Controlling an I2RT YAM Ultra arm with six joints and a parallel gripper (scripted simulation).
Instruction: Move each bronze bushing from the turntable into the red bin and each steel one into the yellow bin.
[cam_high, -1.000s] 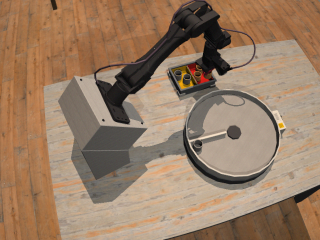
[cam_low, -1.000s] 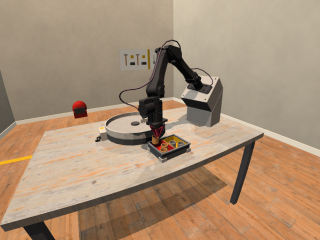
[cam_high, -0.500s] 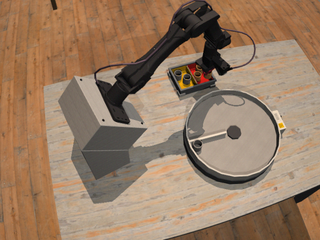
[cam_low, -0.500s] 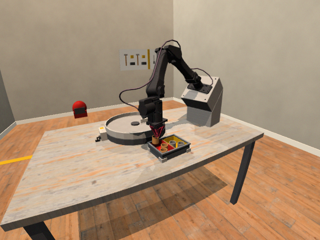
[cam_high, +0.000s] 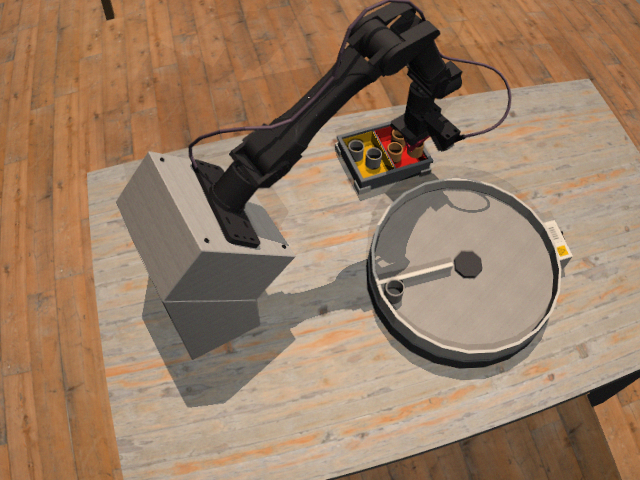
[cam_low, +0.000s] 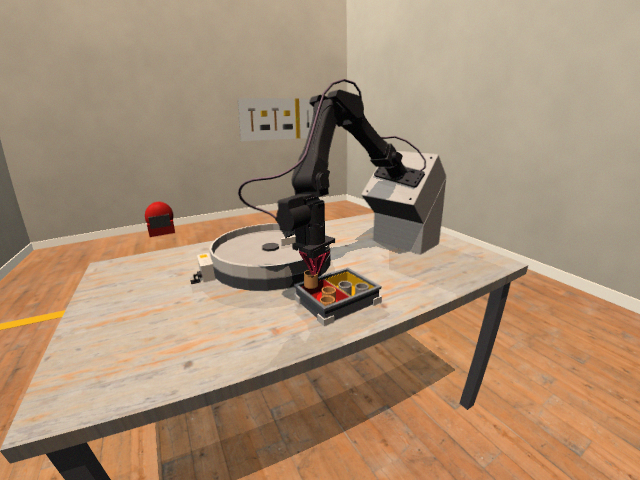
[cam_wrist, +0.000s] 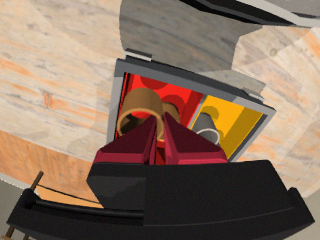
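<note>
My gripper (cam_high: 416, 146) is shut on the wall of a bronze bushing (cam_wrist: 140, 110) and holds it over the red bin (cam_high: 405, 152); it also shows in the exterior view (cam_low: 311, 279). Two more bronze bushings (cam_high: 395, 144) stand in the red bin. Two steel bushings (cam_high: 364, 153) stand in the yellow bin (cam_high: 368, 157). One steel bushing (cam_high: 395, 287) stands on the turntable (cam_high: 465, 268) at its left rim, beside the white radial bar (cam_high: 416, 272).
The two bins share one grey tray (cam_low: 338, 295) beside the turntable. The arm's grey base block (cam_high: 180, 237) stands at the table's left. A small white box (cam_high: 558, 246) sits on the turntable's right side.
</note>
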